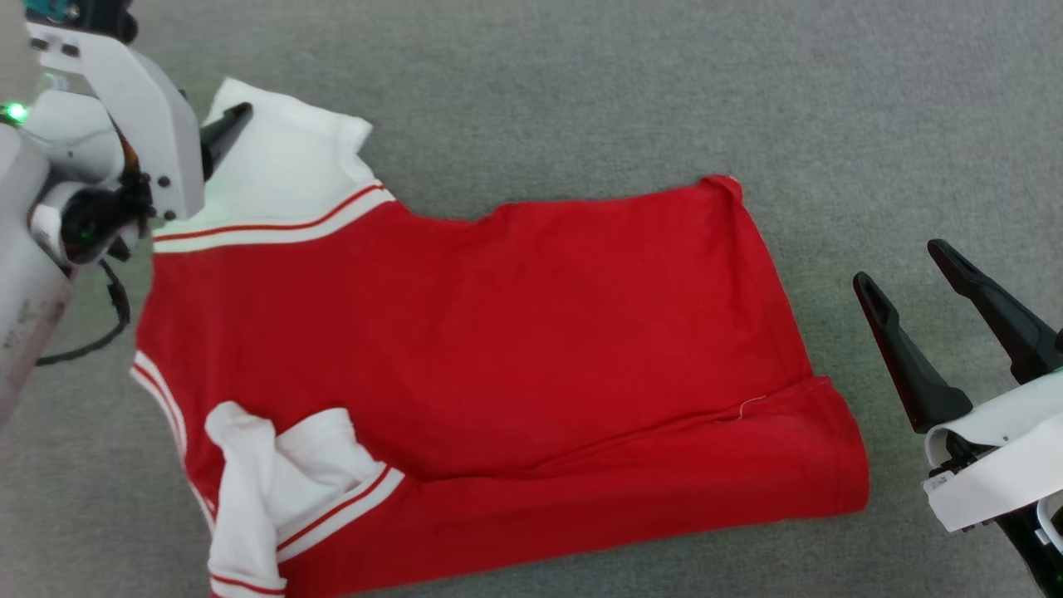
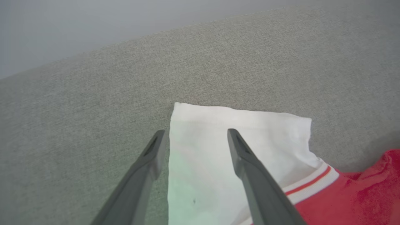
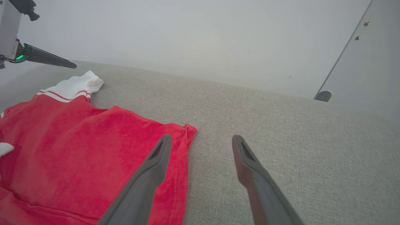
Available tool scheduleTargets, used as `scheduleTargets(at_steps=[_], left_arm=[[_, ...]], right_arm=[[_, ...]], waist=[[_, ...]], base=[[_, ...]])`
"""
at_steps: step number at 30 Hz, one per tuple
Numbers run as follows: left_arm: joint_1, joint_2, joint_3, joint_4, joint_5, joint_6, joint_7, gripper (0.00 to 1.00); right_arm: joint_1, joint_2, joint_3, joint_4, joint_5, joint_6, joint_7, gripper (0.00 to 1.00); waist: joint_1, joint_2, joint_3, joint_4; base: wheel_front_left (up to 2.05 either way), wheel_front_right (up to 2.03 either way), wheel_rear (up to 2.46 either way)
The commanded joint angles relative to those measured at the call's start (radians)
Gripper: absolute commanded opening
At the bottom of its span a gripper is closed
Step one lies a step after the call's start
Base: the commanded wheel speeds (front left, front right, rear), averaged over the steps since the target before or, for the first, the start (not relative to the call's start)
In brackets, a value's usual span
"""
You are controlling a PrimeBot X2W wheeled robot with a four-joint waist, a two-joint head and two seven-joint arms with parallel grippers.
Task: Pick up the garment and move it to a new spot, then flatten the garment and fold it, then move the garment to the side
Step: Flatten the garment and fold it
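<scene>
The garment lies spread on the grey cloth surface with its plain red side up; no lettering shows. One white sleeve sticks out at the far left corner. The other sleeve is folded onto the body at the near left, and the near edge is folded over. My left gripper hovers open over the far sleeve, its fingers straddling the sleeve's edge without touching it. My right gripper is open beside the garment's right edge, above the bare surface.
The grey cloth surface extends far and right of the garment. A pale wall rises behind it, with a small round fitting at its foot on the right. My left arm's cable hangs beside the garment's left edge.
</scene>
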Motion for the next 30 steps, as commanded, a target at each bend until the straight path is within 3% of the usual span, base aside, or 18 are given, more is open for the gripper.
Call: scheduleTargets(at_steps=[1,13,14,15,17,18,20,30], left_arm=[[-0.017,-0.006,-0.001,0.021,-0.009,-0.006,0.015,1.0],[-0.061,-0.048,-0.036,0.179,-0.01,-0.021,0.136,1.0],[-0.061,-0.053,-0.042,0.191,-0.006,-0.021,0.147,0.95],[-0.057,-0.057,-0.041,0.207,-0.017,-0.016,0.163,0.56],[-0.05,-0.071,-0.045,0.228,-0.027,-0.016,0.199,0.25],[-0.048,-0.077,-0.043,0.238,-0.038,-0.017,0.215,0.0],[-0.044,-0.088,-0.045,0.256,-0.048,-0.014,0.255,0.0],[-0.109,-0.122,-0.051,0.268,-0.025,-0.032,0.22,0.0]], right_arm=[[-0.013,0.006,0.0,-0.004,0.008,-0.001,-0.007,1.0],[-0.027,0.017,-0.001,0.0,0.013,-0.001,-0.012,1.0],[-0.028,0.017,-0.001,0.001,0.014,-0.001,-0.009,1.0],[-0.03,0.015,0.001,0.002,0.015,-0.001,-0.007,1.0],[-0.034,0.013,-0.001,0.003,0.018,-0.001,-0.004,1.0],[-0.035,0.012,-0.003,0.004,0.018,-0.001,-0.004,1.0],[-0.035,0.01,-0.002,0.005,0.026,-0.001,0.002,1.0],[-0.094,-0.009,0.01,0.011,0.077,-0.001,0.116,1.0]], waist=[[0.0,0.0,0.033,-0.03],[0.0,0.0,0.086,-0.06],[0.0,0.0,0.088,-0.06],[0.0,0.0,0.089,-0.061],[0.0,0.0,0.09,-0.059],[0.0,0.0,0.091,-0.057],[0.0,0.0,0.091,-0.054],[0.0,0.0,0.08,-0.02]], base=[[0.0,0.0,0.0],[0.0,0.0,0.0],[0.0,0.0,0.0],[0.0,0.0,0.0],[0.0,0.0,0.0],[0.0,0.0,0.0],[0.0,0.0,0.0],[0.0,0.0,0.0]])
